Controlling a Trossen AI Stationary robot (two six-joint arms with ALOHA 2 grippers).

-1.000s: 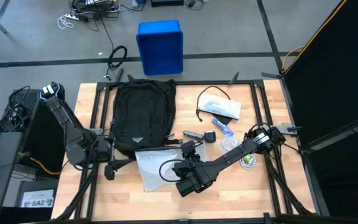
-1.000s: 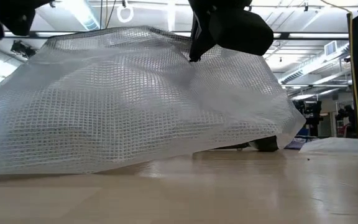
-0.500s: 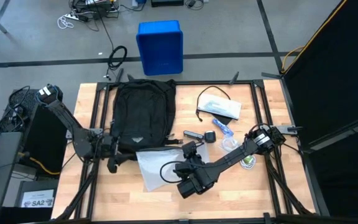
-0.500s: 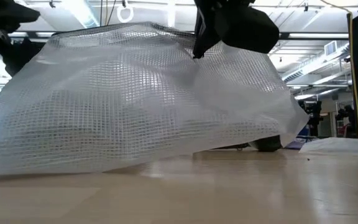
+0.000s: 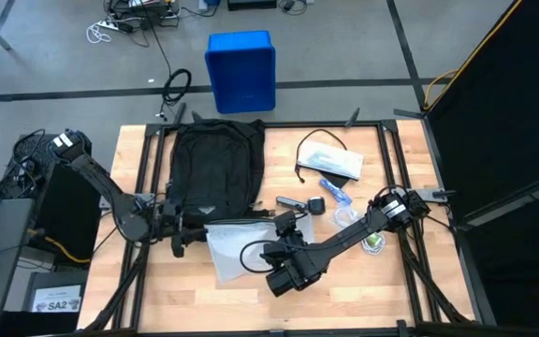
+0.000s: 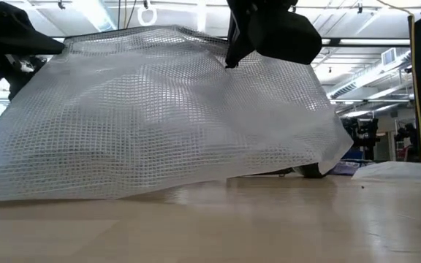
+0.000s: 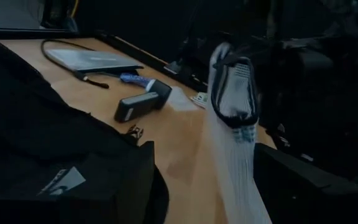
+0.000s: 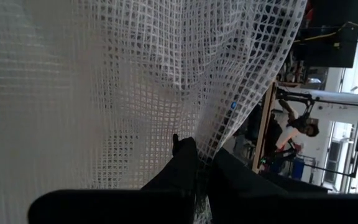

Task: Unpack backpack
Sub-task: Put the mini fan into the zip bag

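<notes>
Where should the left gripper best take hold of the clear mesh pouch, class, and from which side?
Probably its free edge nearest the backpack, approached from the left. The mesh pouch hangs tented, its opposite side pinched in the right gripper, so this thin upright rim faces the left gripper.

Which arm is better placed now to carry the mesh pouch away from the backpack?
Probably the right: its gripper already pinches the mesh pouch, lying just in front of the backpack. The left gripper is only now nearing the pouch's edge.
</notes>
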